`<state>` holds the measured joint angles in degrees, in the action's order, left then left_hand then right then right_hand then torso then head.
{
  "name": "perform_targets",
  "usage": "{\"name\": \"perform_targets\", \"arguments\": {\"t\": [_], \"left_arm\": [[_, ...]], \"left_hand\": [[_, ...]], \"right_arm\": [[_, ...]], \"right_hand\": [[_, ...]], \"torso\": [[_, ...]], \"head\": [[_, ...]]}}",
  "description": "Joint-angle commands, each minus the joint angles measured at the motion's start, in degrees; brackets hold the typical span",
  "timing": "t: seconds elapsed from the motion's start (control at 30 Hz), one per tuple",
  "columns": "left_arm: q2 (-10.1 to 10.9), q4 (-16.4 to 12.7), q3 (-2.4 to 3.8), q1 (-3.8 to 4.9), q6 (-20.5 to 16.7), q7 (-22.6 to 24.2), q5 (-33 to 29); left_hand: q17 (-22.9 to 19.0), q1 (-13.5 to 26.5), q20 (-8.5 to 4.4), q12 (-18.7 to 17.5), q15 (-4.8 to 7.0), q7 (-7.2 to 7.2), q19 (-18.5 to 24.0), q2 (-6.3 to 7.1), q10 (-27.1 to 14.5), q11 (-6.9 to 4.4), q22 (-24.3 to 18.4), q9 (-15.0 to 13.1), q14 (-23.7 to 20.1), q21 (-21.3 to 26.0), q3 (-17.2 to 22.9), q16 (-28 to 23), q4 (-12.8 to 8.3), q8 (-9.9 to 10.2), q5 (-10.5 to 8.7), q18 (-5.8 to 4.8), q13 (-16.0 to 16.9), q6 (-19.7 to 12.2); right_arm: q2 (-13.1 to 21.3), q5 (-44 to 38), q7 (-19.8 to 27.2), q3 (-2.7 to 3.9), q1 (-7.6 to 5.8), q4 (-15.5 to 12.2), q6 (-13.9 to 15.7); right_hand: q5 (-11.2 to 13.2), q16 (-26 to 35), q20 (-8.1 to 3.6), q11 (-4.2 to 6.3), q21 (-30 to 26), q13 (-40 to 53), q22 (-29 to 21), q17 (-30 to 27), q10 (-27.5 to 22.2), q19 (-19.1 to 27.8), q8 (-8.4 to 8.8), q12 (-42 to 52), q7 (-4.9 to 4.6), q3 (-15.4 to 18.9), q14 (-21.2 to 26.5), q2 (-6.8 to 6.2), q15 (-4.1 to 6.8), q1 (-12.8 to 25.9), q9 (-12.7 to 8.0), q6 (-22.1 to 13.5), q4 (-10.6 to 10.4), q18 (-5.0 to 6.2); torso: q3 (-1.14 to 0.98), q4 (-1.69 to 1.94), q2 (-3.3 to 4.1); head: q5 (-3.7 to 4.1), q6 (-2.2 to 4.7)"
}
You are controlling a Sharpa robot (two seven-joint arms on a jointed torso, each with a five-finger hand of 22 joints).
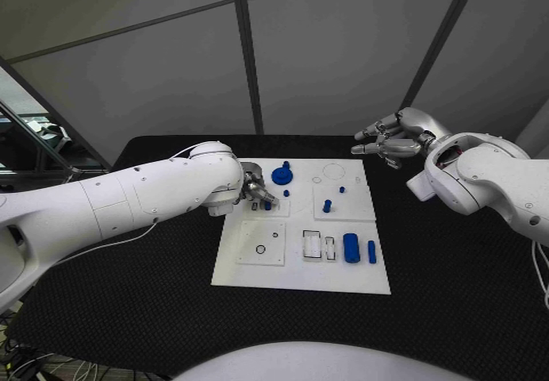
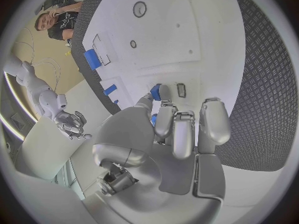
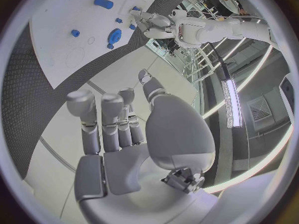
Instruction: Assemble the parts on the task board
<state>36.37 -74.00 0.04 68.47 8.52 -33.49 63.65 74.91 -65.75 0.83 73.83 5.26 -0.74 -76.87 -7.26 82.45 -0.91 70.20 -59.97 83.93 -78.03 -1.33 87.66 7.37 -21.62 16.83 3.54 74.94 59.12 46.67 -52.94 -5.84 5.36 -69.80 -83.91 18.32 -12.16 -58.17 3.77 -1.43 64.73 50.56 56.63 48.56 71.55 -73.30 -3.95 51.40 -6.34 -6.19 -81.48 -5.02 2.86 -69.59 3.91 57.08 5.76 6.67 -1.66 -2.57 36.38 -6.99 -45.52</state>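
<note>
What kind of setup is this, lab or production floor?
Most likely a robotics test cell: a white task board with small blue parts on a black table, grey partition panels behind. The left hand works at the board.

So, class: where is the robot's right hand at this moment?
In the head view, the right hand hovers above the table's far right, beyond the task board, holding nothing.
</note>
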Motion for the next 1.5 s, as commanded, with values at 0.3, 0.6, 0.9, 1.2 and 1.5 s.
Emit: {"name": "perform_targets", "arguments": {"t": [0.3, 0.6, 0.9, 1.2, 1.5], "left_arm": [[0.51, -0.24, 0.01, 0.01, -0.62, -0.1, 0.28], [1.47, -1.43, 1.31, 0.0, -2.15, 0.45, 0.28], [2.86, -3.09, 5.61, 0.05, -0.12, 1.07, 0.27], [1.77, 3.47, 8.21, 3.84, 7.31, 2.19, 0.26], [-4.52, 17.72, 7.13, 6.32, 10.37, 5.31, 0.26]], "left_hand": [[13.09, 2.36, 0.07, 0.38, 0.45, -0.13, -0.58, 2.56, 3.89, -1.79, 0.54, -1.7, 5.53, -0.37, -5.64, 0.49, 6.66, 0.53, -11.69, 0.93, 10.54, 1.46], [13.17, 2.74, 0.03, 0.5, 0.48, -0.14, -0.69, 4.1, 3.98, -1.78, 0.81, -2.7, 5.55, -0.36, -9.04, 0.58, 9.26, 0.73, -13.99, 0.91, 10.71, 1.75], [11.71, 1.16, 0.12, -2.34, 0.31, -0.51, 1.15, 4.52, 3.13, -1.52, -1.81, -2.71, 5.12, 1.47, -9.99, -0.81, 8.96, 1.82, -13.92, 1.5, 10.02, 0.46], [7.68, -5.62, 1.74, -13.87, -1.66, -3.08, 6.31, 3.09, -0.73, 0.68, -8.89, 4.96, 3.61, 7.4, -10.3, -4.89, 8.09, 9.6, -10.32, 3.04, 6.82, -2.96], [7.79, -6.33, 2.26, -13.56, -1.88, -3.42, 6.04, 2.33, -0.6, 1.0, -8.74, 8.12, 3.67, 7.71, -10.88, -4.79, 8.41, 11.22, -10.48, 3.0, 6.86, -2.2]], "right_arm": [[0.13, 0.14, 0.35, 0.04, -0.12, -0.14, -0.31], [0.16, 0.14, 0.46, 0.04, -0.11, -0.09, -0.33], [0.2, 0.14, 0.52, 0.04, -0.11, 0.18, -0.35], [0.13, 0.14, 0.48, 0.04, -0.11, 0.52, -0.35], [-0.49, 0.14, 0.62, 0.04, -0.11, 0.74, -0.47]], "right_hand": [[-0.21, 0.41, -0.14, -0.01, -0.42, -0.22, -0.12, -0.25, -0.46, -0.26, 0.27, -0.32, 0.02, 0.04, -0.36, 0.55, -0.12, 0.45, -0.05, -0.32, 0.24, 0.46], [-0.22, 0.78, -0.13, -0.03, -0.78, -0.62, -0.53, -0.6, -0.65, -0.1, 0.28, -0.69, 0.01, 0.07, -0.29, 0.57, -0.14, 0.62, -0.05, -0.35, 0.19, 0.54], [-0.22, 0.78, -0.13, -0.03, -0.78, -0.62, -0.53, -0.6, -0.65, -0.1, 0.28, -0.69, 0.01, 0.07, -0.29, 0.57, -0.14, 0.62, -0.05, -0.35, 0.19, 0.54], [-0.22, 1.01, -0.13, -0.03, -0.93, -0.81, -0.68, -0.79, -0.75, -0.06, 0.28, -0.86, 0.01, 0.07, -0.25, 0.58, -0.14, 0.71, -0.05, -0.38, 0.17, 0.56], [-0.23, 1.07, -0.12, -0.03, -0.95, -0.85, -0.69, -0.83, -0.77, -0.07, 0.28, -0.89, 0.01, 0.06, -0.24, 0.59, -0.15, 0.73, -0.05, -0.38, 0.17, 0.56]], "torso": [[0.02, 0.08, -0.03], [0.03, 0.07, 0.0], [0.02, 0.1, -0.01], [-0.02, 0.14, -0.04], [0.15, -0.36, 0.39]], "head": [[0.04, 0.0], [-0.03, 0.28], [0.0, 0.52], [0.03, 0.98], [-0.62, 1.58]]}}
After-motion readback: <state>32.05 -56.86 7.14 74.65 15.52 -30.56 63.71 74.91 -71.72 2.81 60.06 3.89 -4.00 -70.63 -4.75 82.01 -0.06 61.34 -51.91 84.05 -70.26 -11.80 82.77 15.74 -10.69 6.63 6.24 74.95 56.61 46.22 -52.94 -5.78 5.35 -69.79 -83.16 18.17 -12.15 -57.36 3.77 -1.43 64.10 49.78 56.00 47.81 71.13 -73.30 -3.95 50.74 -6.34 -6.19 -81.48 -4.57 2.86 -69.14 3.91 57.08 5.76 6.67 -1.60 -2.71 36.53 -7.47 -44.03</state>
